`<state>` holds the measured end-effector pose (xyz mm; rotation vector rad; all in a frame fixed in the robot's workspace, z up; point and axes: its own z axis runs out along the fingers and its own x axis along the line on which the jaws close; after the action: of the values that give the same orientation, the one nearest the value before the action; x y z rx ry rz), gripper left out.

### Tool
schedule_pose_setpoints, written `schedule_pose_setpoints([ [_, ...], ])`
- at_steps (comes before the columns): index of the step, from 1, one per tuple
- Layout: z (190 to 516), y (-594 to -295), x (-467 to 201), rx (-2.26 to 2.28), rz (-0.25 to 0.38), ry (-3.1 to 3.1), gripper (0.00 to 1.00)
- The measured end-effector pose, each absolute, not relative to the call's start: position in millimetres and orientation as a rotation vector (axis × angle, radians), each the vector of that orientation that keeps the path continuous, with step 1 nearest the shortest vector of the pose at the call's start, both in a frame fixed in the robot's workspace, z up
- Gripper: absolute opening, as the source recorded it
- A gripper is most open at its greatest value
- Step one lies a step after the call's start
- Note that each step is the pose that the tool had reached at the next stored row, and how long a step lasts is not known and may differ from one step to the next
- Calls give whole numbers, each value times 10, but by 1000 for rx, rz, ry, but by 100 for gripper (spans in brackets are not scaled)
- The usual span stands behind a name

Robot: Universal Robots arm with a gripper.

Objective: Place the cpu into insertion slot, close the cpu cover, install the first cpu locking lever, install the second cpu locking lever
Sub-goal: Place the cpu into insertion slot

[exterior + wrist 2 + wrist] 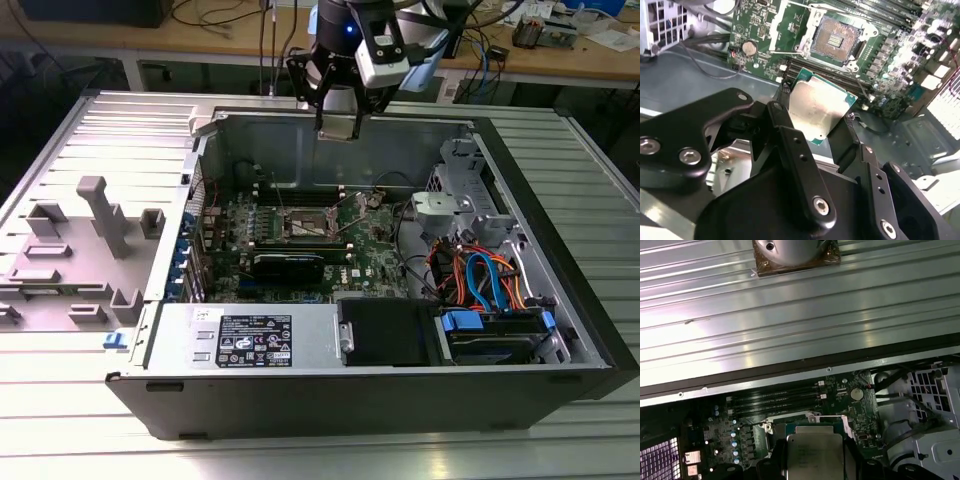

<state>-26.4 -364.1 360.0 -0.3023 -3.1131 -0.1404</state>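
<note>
**Operator:** Report end effector state.

**Arm:** My end effector (817,103) is closed on the chip (822,110). One finger (785,92) bears on one edge and the second finger on the opposite edge, so both broad faces stay free of contact. I judge the edge grip is chosen because the underside carries the contacts. The metal top faces my wrist, which puts the contact side toward the circuit board (375,250).

**Operator:** Location of the chip relative to the socket?

**Arm:** In the air and well apart from it. In the exterior view my end effector (338,125) hangs above the rear wall of the open computer case (330,405), high over the board. In the second wrist view the socket (836,34) lies beyond the chip. Its dark contact field is bare inside a silver frame and nothing sits in it. In the first wrist view the chip (815,457) overlaps the socket area.

**Operator:** Cover position?

**Arm:** The cover is raised. The chip is not seated, so I judge the first step unfinished.

**Operator:** Surroundings?

**Arm:** The case lies on its side with the open face up, which gives access from above. It rests on a ribbed metal bench (60,430). Grey fixtures (100,215) stand on the exterior view's left.
</note>
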Motion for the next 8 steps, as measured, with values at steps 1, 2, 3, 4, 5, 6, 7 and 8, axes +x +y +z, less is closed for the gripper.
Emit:
schedule_pose_setpoints([
  [1, 3597, -3642, -264, -317, -141, -3112, 55],
  [2, 3595, -3643, -264, -325, -141, -3111, 55],
  [3, 3592, -3645, -265, -332, -141, -3111, 55],
  [4, 3591, -3647, -265, -335, -141, -3111, 55],
  [5, 3590, -3649, -265, -339, -141, -3110, 55],
  [6, 3590, -3650, -264, -340, -141, -3110, 55],
  [7, 3590, -3650, -264, -340, -141, -3110, 55],
  [8, 3590, -3650, -264, -340, -141, -3110, 55],
])
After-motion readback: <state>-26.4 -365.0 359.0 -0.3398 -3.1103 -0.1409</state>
